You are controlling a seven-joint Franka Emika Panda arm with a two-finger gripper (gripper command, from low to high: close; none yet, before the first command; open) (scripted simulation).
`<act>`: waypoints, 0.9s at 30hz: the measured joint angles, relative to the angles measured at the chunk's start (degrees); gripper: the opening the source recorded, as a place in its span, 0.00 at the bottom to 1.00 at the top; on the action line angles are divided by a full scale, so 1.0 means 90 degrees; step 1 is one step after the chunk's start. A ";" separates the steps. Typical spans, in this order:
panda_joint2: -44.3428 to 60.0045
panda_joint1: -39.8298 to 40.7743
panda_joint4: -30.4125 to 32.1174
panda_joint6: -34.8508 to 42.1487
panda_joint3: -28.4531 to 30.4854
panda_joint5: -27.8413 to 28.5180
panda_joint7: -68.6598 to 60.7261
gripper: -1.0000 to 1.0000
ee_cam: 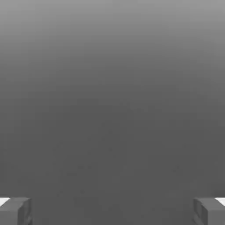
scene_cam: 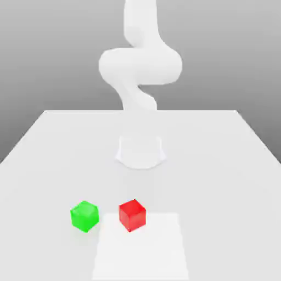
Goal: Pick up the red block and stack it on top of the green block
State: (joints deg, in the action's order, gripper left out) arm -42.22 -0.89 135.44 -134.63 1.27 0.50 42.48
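The glossy red cube [scene_cam: 132,215] and bright green cube [scene_cam: 85,216] sit apart on the pale counter [scene_cam: 208,186]. The hand [ee_cam: 112,212] is spread wide.

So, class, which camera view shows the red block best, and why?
The exterior view: there the red block is visible whole, several faces included, right of the green block. In the hand view, no part of it can be made out.

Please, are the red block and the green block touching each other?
Apart: the exterior view shows bare table between the red block and green block.
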 joint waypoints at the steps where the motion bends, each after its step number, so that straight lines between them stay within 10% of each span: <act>1: 0.0198 -0.0048 0.0195 -0.0155 0.0070 0.0028 -0.0181 0.50; 16: 0.3384 -0.0641 0.3168 -0.2569 0.1066 0.0351 -0.3108 0.50; 24: 0.5757 -0.0221 0.3307 -0.4462 0.0342 -0.0896 -0.4492 0.50; 25: 0.5878 -0.0139 0.3291 -0.4564 0.0243 -0.0967 -0.4545 0.00; 27: 0.5877 -0.0139 0.3291 -0.4563 0.0243 -0.0965 -0.4543 0.00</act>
State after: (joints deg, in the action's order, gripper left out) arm 10.68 -2.14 165.06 -175.69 3.46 -8.19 1.59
